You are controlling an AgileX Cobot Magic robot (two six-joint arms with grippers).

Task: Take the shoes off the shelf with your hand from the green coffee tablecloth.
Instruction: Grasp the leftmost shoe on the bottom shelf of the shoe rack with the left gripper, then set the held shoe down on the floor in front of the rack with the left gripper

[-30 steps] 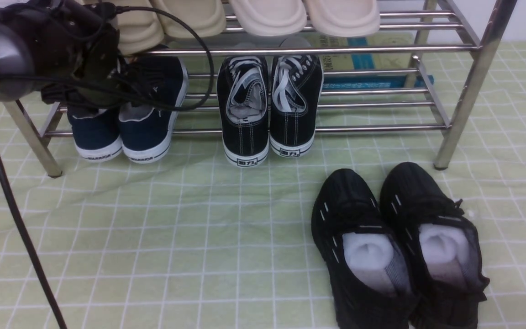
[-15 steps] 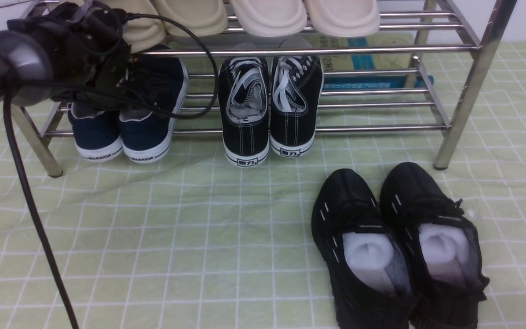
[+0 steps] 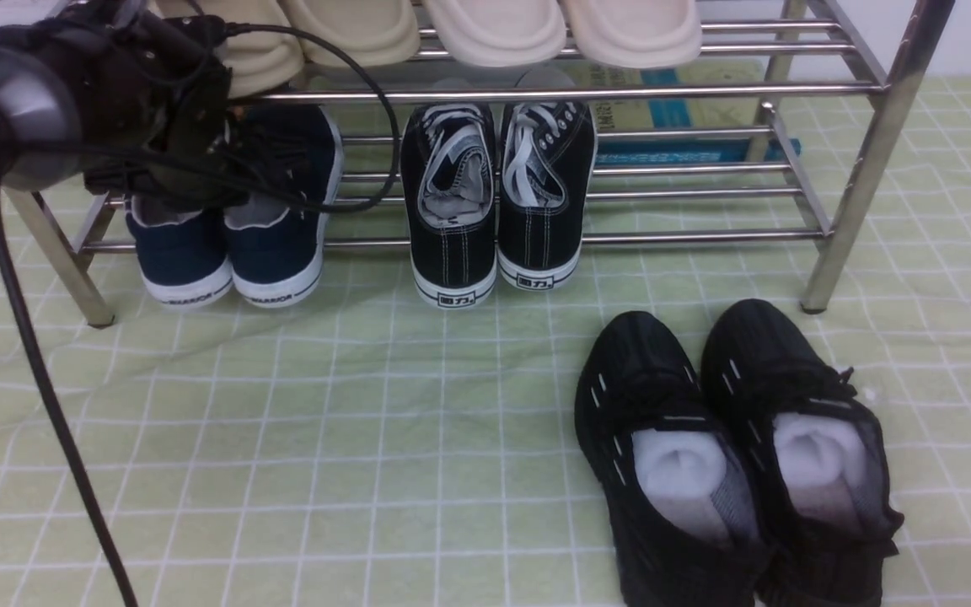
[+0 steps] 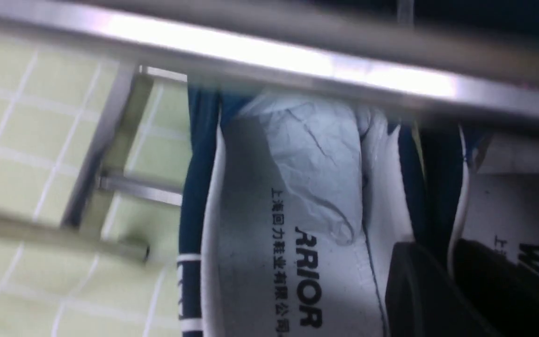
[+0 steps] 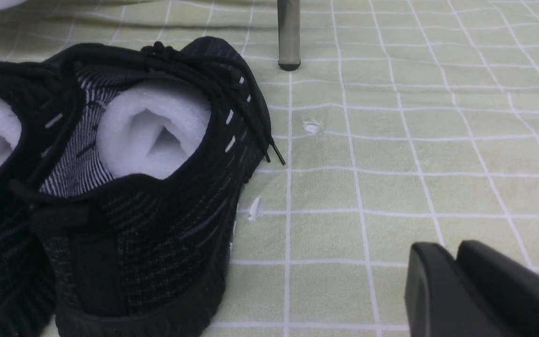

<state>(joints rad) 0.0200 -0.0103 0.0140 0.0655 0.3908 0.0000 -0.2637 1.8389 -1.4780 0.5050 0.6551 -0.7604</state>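
Between the left pincer's (image 4: 437, 250) clamped fingers, the navy shoes' (image 4: 412, 187) adjoining sides.

The left arm (image 3: 26, 118) wears a rounded, glossy grey joint cover beside a darker, blackish wrist housing (image 3: 115, 93). A thin black cable (image 3: 365, 76) loops from the housing, and a thicker black cable (image 3: 39, 362) trails from the arm. The right pincer (image 5: 461, 257) has dark grey fingertips with rounded ends.

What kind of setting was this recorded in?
Probably a staged shoe-storage area, at home or in a lab: a metal shoe rack with navy slip-ons on its lower tier, a green checked cloth beneath, and black mesh trainers in front.
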